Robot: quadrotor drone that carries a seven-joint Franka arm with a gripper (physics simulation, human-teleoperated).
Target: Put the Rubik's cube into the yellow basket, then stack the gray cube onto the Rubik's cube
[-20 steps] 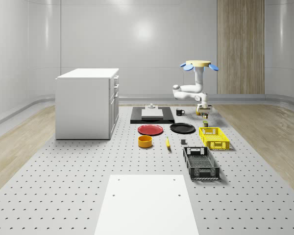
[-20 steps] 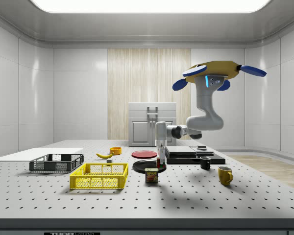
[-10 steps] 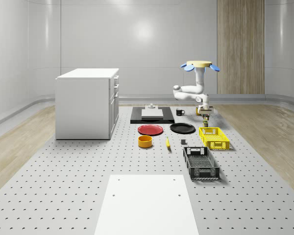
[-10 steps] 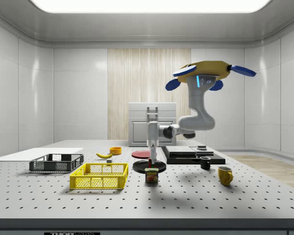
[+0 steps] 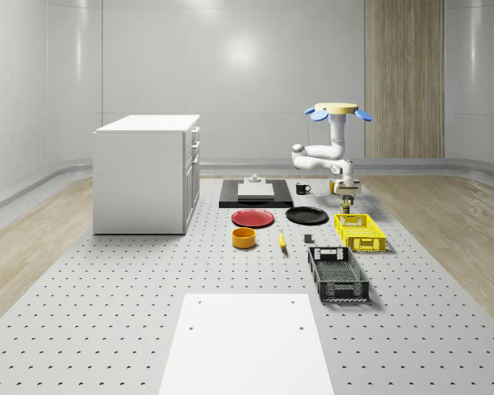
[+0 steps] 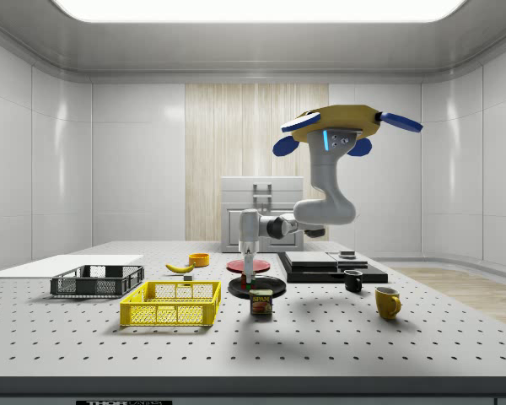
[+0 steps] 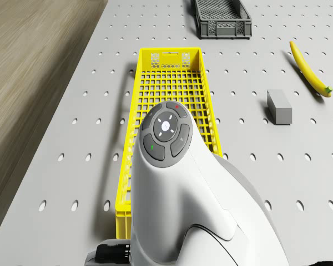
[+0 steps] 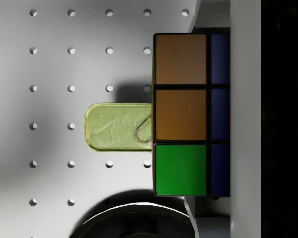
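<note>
Side view first: shows the yellow-bodied, blue-rotored drone (image 6: pixel 337 126) hovering above the perforated grey bench (image 6: pixel 405 346), farther toward that view's left than a second ago. Puts the jaws, earlier to the right of the small Spam can (image 6: pixel 261 302), now just above it and a little left of its middle, nearer the yellow mesh basket (image 6: pixel 170 314) at lower left of centre. Keeps them clamped on the multicoloured Rubik's cube (image 8: pixel 181 114), carried clear of the bench. Points to a carry under way, not finished: still short of the basket, with a strip of bare bench between. Leaves the drop and the whole second step undone.

Wrist view, for detail too small from the side: brings up the Rubik's cube's orange, green and blue tiles against a pale finger, with the can's lid beneath and the round black plate (image 8: pixel 134 223) just beside the can. Drone view adds the small gray cube (image 7: pixel 279 106), lying on the bench beside the basket's long wall, apart from it, near the yellow banana (image 7: pixel 309 69).
</note>
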